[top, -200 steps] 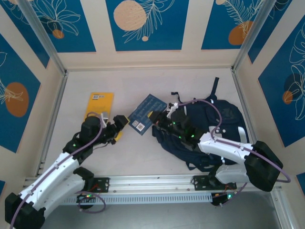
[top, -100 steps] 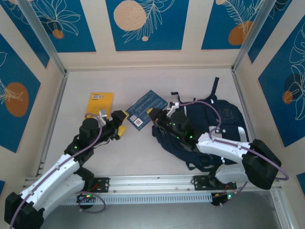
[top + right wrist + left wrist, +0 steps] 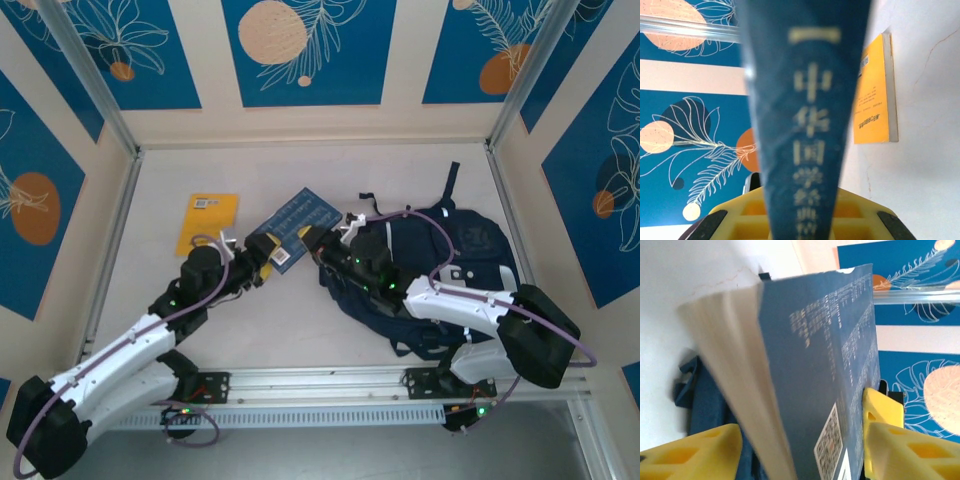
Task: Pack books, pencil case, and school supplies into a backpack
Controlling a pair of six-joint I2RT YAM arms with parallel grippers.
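Note:
A navy book (image 3: pixel 298 222) hangs tilted above the table between my two grippers. My right gripper (image 3: pixel 322 240) is shut on its right end, and its spine (image 3: pixel 807 100) runs up from the yellow jaws (image 3: pixel 800 220). My left gripper (image 3: pixel 262 252) straddles the near left corner of that book (image 3: pixel 825 365). One yellow finger (image 3: pixel 885 435) lies against the cover. The other finger (image 3: pixel 690 450) stands a little off the page edge, so the jaws are open. The yellow-orange book (image 3: pixel 208 222) lies flat at the left. The backpack (image 3: pixel 450 260) lies at the right.
The enclosure's metal posts (image 3: pixel 105 110) and patterned walls close in the table on three sides. The backpack's dark straps (image 3: pixel 452 180) trail toward the back wall. An aluminium rail (image 3: pixel 320 385) runs along the near edge by the arm bases.
My left gripper has moved right to the navy book's corner and its jaws have narrowed around it. The right gripper has carried the book a little left and tilted it.

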